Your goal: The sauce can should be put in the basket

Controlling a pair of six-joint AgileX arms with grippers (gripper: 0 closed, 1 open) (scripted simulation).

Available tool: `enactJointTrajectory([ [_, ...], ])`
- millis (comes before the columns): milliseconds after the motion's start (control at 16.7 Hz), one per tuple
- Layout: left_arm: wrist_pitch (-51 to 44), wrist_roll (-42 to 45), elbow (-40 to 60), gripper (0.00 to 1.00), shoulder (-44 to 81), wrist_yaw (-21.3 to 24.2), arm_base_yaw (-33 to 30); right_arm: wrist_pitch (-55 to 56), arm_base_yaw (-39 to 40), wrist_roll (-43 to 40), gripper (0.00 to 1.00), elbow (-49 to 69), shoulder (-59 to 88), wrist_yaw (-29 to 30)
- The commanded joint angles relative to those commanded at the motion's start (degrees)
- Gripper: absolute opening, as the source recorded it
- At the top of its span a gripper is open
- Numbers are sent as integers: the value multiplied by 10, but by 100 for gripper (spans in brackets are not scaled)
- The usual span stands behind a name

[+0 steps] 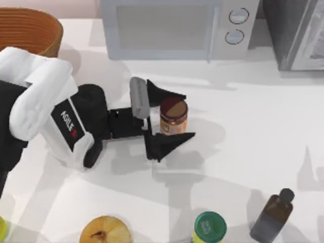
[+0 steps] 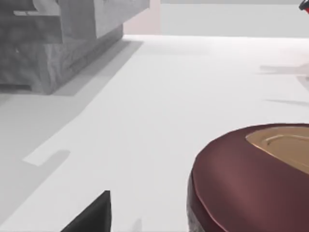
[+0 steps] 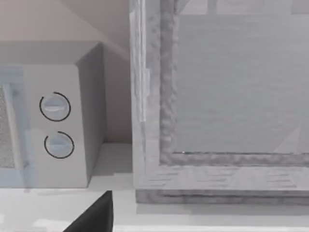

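White tabletop [image 1: 243, 126] carries the sauce can [image 1: 173, 115], upright at centre frame. Around it the left gripper [image 1: 167, 117] is spread wide, one finger [image 1: 164, 92] on each side, neither visibly touching. At upper left sits the basket [image 1: 28, 29], well apart. A microwave [image 1: 172, 28] stands along the top.

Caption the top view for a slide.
Left hand open around the upright can; basket at far left.

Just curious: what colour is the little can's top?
Dark reddish-brown with a tan centre, best seen in the left wrist view: the can.
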Motion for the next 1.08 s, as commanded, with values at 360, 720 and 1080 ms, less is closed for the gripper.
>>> enactJointTrajectory([
  [360,0,0,0,77,0,0,0,0,0,0,100,0,0,0],
  [720,0,0,0,32,0,0,0,0,0,0,100,0,0,0],
  [1080,0,0,0,0,0,0,0,0,0,0,100,0,0,0],
])
